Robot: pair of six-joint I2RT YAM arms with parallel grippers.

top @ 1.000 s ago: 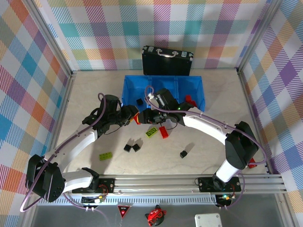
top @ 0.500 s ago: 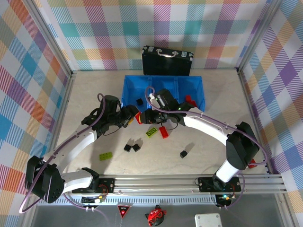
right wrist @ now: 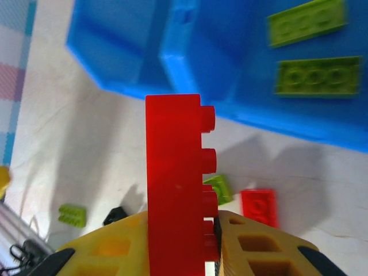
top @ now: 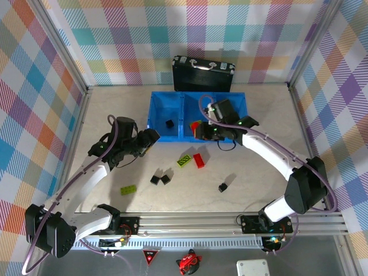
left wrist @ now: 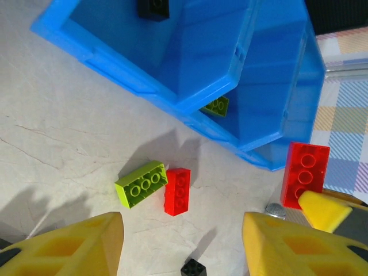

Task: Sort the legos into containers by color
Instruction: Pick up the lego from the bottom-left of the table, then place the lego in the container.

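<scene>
Right end effector [top: 200, 130] pinches a red brick [right wrist: 175, 172] by the blue bin's [top: 154, 118] front wall; left end effector [left wrist: 181, 236] is spread, empty.

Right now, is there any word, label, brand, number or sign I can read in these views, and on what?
None can be read.
Red brick: studs blurred, no lettering legible.
Black case: no label visible.
Red triangle at the near edge: its mark is too small to read.
</scene>
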